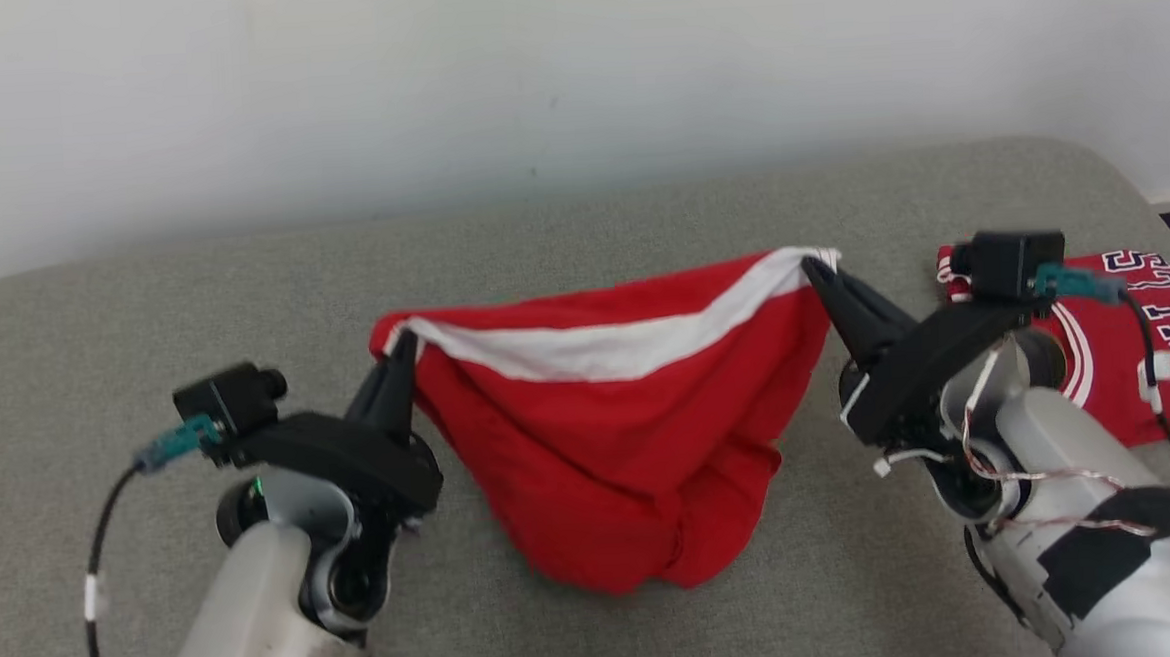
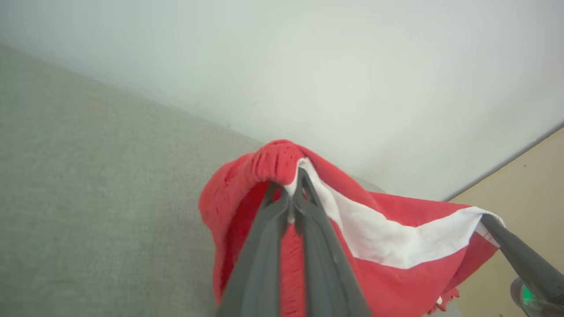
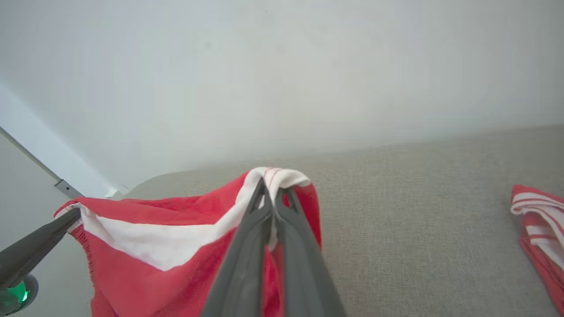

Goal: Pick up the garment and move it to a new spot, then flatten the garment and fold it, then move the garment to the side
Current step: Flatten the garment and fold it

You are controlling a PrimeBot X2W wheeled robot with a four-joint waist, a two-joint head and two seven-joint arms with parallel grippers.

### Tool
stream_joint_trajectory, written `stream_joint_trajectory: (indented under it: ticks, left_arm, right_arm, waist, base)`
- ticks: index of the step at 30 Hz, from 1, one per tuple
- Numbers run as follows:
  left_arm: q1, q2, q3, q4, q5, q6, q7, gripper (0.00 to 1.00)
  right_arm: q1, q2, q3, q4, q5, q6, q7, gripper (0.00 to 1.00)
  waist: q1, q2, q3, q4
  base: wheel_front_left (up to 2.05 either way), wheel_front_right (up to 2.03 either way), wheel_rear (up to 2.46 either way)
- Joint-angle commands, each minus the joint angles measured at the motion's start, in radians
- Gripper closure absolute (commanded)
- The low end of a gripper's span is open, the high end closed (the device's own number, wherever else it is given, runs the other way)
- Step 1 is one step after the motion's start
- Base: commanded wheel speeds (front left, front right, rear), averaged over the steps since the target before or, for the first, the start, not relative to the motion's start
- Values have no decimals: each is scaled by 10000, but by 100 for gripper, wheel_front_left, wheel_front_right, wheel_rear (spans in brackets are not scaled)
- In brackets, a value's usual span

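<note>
A red garment (image 1: 611, 437) with a white band along its top edge hangs between my two grippers above the grey cushioned surface (image 1: 560, 230), its lower part bunched on the surface. My left gripper (image 1: 404, 346) is shut on the garment's left top corner. My right gripper (image 1: 810, 265) is shut on the right top corner. In the left wrist view my left gripper (image 2: 294, 184) pinches red and white cloth of the garment (image 2: 387, 273). The right wrist view has my right gripper (image 3: 272, 190) clamped on the white band of the garment (image 3: 145, 264).
A second red jersey (image 1: 1161, 338) with black lettering lies flat at the right edge of the surface, behind my right wrist; its striped edge (image 3: 539, 220) appears in the right wrist view. A pale wall (image 1: 571, 69) runs along the back.
</note>
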Motion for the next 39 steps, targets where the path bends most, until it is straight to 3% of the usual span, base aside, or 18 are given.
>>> stream_joint_trajectory:
  ticks: [1,6,13,18,23,33,39]
  left_arm:
    - [-307,161,78,-159,-18,68,79,100]
    - [-2184,869,278,-857,353,242,435,100]
    - [-5522,1895,644,-1244,955,277,387,100]
    - [-7632,2124,920,-1222,1179,186,-266,100]
    - [-9334,1964,1123,-847,1341,13,-1451,100]
    - [-7969,1614,1097,-6,985,-469,-2105,100]
    - [-5923,1278,1225,-426,783,-622,-2210,100]
  right_arm:
    - [-305,28,-10,-95,-52,-27,79,100]
    - [-2288,102,-114,-126,-735,-27,101,100]
    - [-5866,393,-495,605,-1774,-27,-660,100]
    - [-7997,654,-1103,1446,-2567,-27,-1949,100]
    - [-9541,970,-2067,2288,-3657,-28,-3063,100]
    - [-8671,1187,-1446,2925,-4428,-28,-3216,100]
    - [-7354,643,-572,2563,-4052,-28,-3225,100]
  waist:
    - [0,-1,511,-226]
    - [0,-1,2048,-567]
    - [0,-1,4421,-970]
    - [0,-1,5487,-1065]
    - [0,-1,6049,-1052]
    - [0,-1,6305,-905]
    - [0,-1,5755,-739]
  base:
    - [0,0,0]
    - [0,0,0]
    - [0,0,0]
    - [0,0,0]
    - [0,0,0]
    - [0,0,0]
    - [0,0,0]
